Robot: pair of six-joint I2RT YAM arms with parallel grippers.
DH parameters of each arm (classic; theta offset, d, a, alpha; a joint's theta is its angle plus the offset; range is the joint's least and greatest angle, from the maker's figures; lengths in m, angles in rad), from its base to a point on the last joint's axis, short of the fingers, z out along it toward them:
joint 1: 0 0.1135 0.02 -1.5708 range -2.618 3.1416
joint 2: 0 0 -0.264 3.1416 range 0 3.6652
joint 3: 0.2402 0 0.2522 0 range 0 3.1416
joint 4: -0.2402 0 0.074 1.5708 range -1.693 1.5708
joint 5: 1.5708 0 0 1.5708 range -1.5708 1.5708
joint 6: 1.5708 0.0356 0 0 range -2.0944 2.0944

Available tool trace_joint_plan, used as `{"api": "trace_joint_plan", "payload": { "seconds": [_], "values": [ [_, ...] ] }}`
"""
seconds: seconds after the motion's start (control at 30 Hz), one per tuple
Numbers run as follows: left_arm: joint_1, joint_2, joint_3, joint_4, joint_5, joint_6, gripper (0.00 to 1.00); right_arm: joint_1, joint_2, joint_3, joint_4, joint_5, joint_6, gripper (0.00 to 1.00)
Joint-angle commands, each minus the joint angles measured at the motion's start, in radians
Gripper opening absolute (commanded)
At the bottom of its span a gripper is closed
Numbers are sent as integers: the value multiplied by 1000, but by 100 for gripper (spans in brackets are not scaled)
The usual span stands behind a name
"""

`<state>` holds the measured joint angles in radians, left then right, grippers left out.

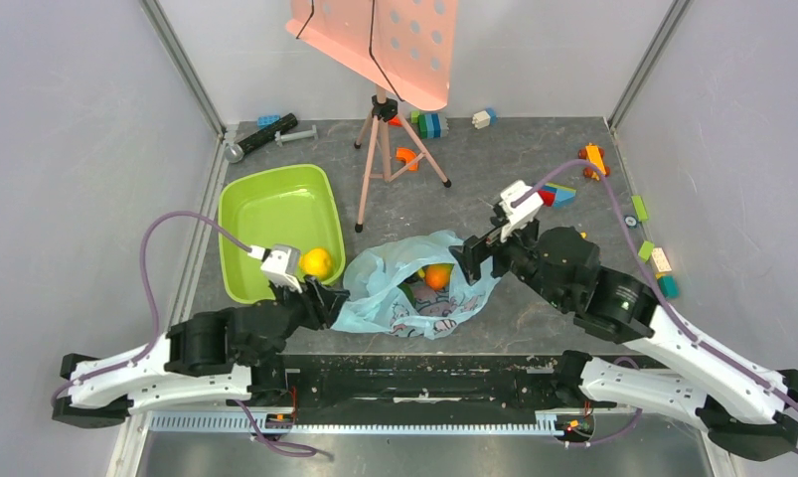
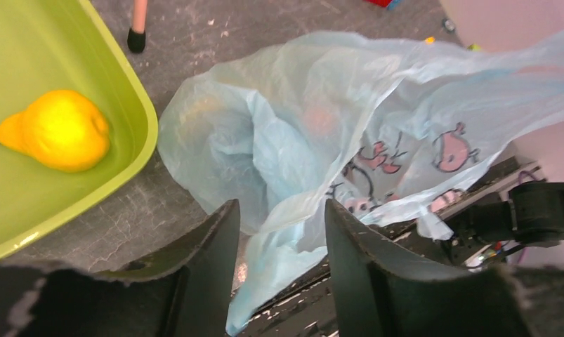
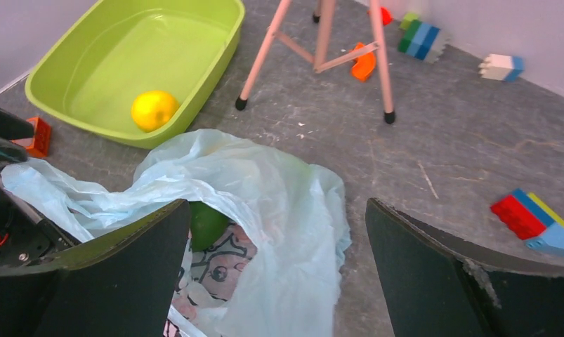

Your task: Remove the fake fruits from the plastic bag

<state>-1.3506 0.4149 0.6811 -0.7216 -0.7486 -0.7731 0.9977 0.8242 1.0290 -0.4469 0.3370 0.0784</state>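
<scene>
The left pincer [image 2: 282,274] sits closest to the lens in its wrist view. Its two dark fingers [image 2: 210,267] stand partly apart, neither wide nor shut. A loose fold of the bag [image 2: 300,126] lies in the gap between them, and nothing looks pinched. The pale blue bag spreads crumpled ahead of this pincer and to its right, with its pink printed figures facing up. An orange blur shows through the film.

To the left of the same pincer is the green tub [image 2: 135,95]. The yellow fruit [image 2: 57,130] rests inside it, close to the near wall and apart from the bag.

The right pincer [image 3: 279,281] stands wide, its fingers far apart and gripping nothing. It hangs over the bag, which fills the space between and below its fingers. Just inside its left finger the green fruit [image 3: 207,223] peeks out of the bag's mouth. From above, the orange fruit [image 1: 436,276] lies in that opening too, between the two pincers and nearer the right one.

Beyond the right pincer the pink tripod [image 3: 324,35] stands on the grey table [image 3: 440,161]. Off past its right finger lie coloured bricks [image 3: 535,223], well apart from the bag.
</scene>
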Motion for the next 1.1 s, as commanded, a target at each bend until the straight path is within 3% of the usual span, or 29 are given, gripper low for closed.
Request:
{"api": "trace_joint_plan", "payload": {
  "seconds": [0.0,0.2,0.33,0.57,0.63,0.73,0.83,0.9,1.07],
  "values": [
    [-5,49,163,-66,-14,98,59,1,-16,85,-155,81,16,98],
    [-5,229,449,-126,32,244,61,1,-33,102,-267,-47,82,98],
    [-5,410,603,-126,139,320,56,1,-44,116,-318,-55,102,98],
    [-17,605,591,14,295,327,50,1,-64,80,-350,-25,131,95],
    [-37,624,552,63,301,313,50,1,-82,56,-323,-10,139,85],
    [-64,635,476,149,294,288,50,1,-108,13,-266,-30,135,62],
    [-80,642,379,285,311,259,51,1,-133,-30,-205,-59,133,30],
    [-82,648,318,385,312,239,54,1,-143,-44,-187,-66,135,17],
    [-82,699,231,543,183,225,62,1,-155,-74,-166,-99,148,8]
  ]
}}
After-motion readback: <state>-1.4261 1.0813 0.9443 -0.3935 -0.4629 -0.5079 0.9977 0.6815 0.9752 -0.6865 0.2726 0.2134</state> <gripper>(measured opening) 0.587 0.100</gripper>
